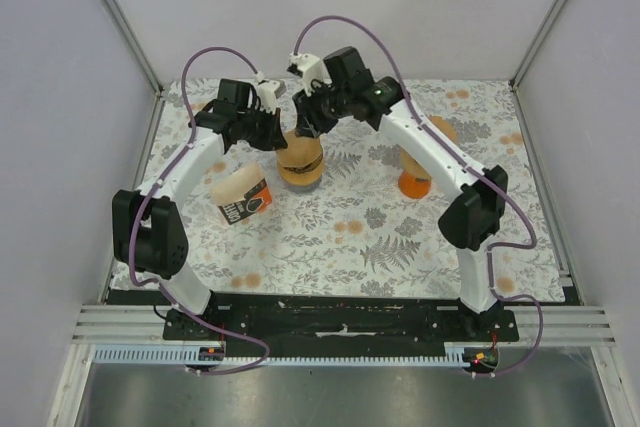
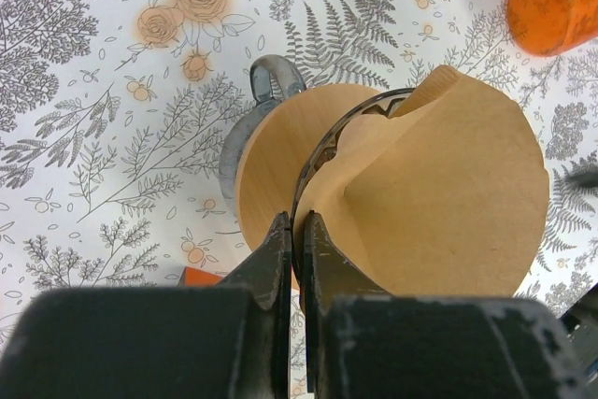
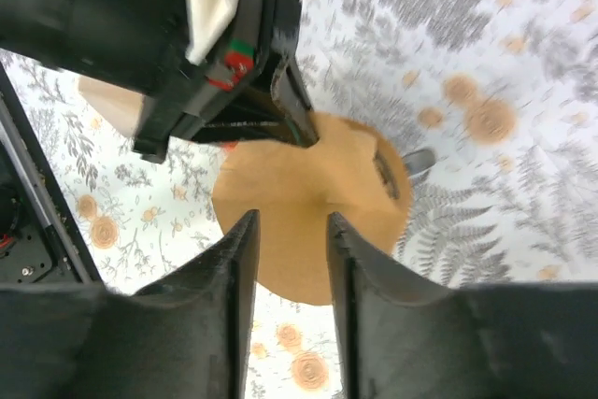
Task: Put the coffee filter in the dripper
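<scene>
On the far middle of the table, your left gripper (image 2: 292,223) pinches the coffee filter (image 2: 448,193) at its rim. The filter sits lopsided in the dripper (image 2: 276,142). Your right gripper (image 3: 291,221) hovers part-open and empty, and the filter is not yet seated.

Dripper (image 1: 300,175) mid-table (image 1: 400,247), toward the back; filter (image 1: 299,152) sits in it. Left gripper (image 1: 272,132) at the dripper's left rim, jaws pinched on the filter. Right gripper (image 1: 306,119) above the filter, jaws apart, not touching. Carton (image 1: 243,197) stands upright front-left of the dripper. Stand (image 1: 415,179) to the right, well apart.
</scene>
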